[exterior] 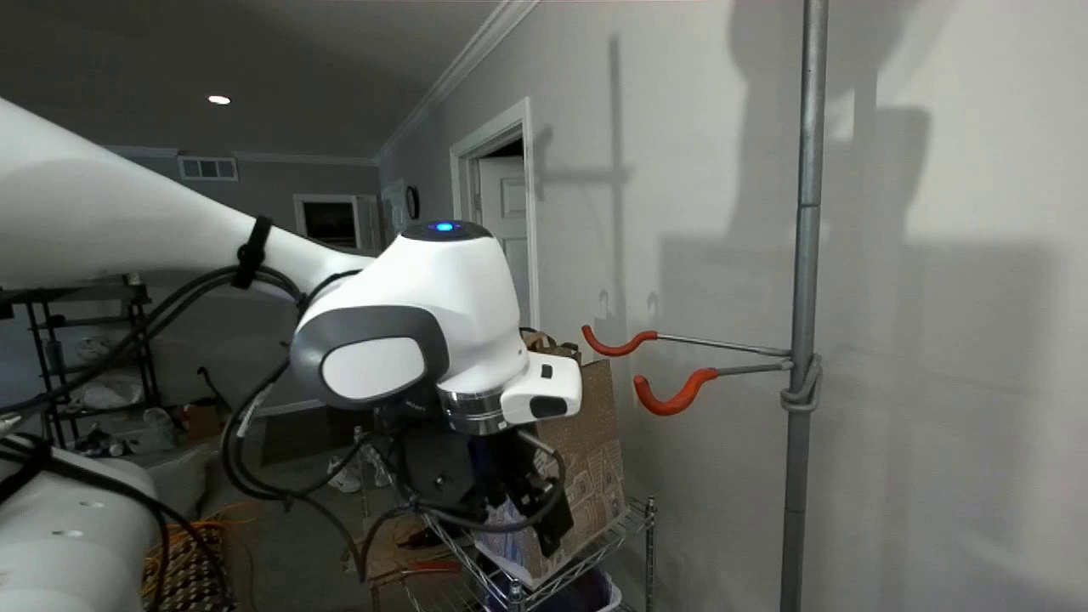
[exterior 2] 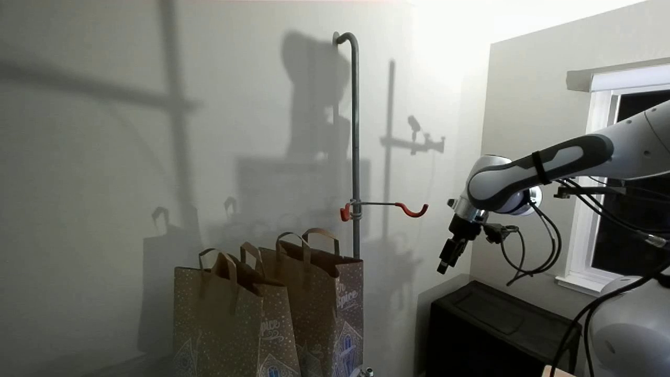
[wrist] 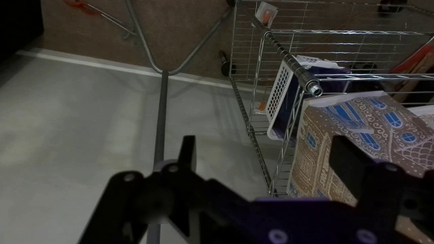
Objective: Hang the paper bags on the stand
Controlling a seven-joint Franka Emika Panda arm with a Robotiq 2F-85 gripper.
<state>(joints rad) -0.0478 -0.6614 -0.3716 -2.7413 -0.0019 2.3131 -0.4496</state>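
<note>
Trainee: State the completion status, view by view.

Technician: In an exterior view, both orange hooks (exterior: 669,406) of the stand (exterior: 796,476) are bare. A paper bag (exterior: 595,425) is off the hooks, partly hidden behind the arm (exterior: 187,234). Hanging is therefore judged not yet begun.

Trainee: What work is left?

Technician: In an exterior view, two bags await hanging: a dotted bag (exterior 2: 217,314) stands close beside a matching bag (exterior 2: 350,293) (whether they touch cannot be determined). The arm hangs well apart from both. Each bag probably needs gripping at a handle (exterior 2: 305,254), lifting and looping over a hook.

Trainee: What is their condition?

Technician: Brown paper with pale dots, white lettering and a printed gabled house with blue panes. The mouths are open and the handles stand up as loops, which should ease pickup. The bases run out of the frame.

Trainee: And the wrist view?

Technician: The gripper (wrist: 264,145) is released; its fingers (wrist: 187,152) are spread wide with nothing between them. Past one finger, a bag stands on the wire rack (wrist: 288,61), its blue-windowed print showing. What appears to be an edge of another bag is cut off by the frame.
</note>
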